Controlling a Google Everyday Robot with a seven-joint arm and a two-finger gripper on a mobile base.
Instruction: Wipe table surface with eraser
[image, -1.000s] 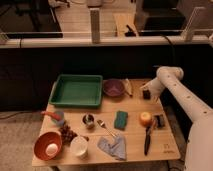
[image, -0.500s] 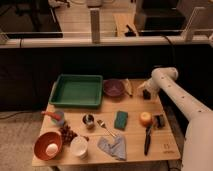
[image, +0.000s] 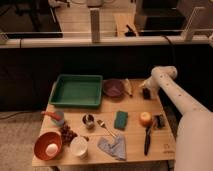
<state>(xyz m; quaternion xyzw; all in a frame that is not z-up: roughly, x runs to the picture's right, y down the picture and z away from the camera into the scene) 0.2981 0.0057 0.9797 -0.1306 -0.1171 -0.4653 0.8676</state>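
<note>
The table surface (image: 134, 106) is a light tan wooden top crowded with items. A small black block, the eraser (image: 159, 121), lies near the right edge just right of an orange (image: 145, 118). My gripper (image: 146, 92) hangs low over the far right corner of the table, beside a banana (image: 128, 87) and well behind the eraser. The white arm (image: 172, 92) reaches in from the right. Whether the gripper touches the table is unclear.
A green tray (image: 77, 90) and a purple bowl (image: 113, 87) stand at the back. A teal-green sponge (image: 120, 119), metal cup (image: 88, 120), black-handled utensil (image: 148, 139), grey-blue cloth (image: 112, 147), white cup (image: 79, 146) and orange bowl (image: 48, 145) fill the middle and front.
The arm's upper part has swung a little to the left. The gripper stays at the far right corner. Nothing on the table has moved.
</note>
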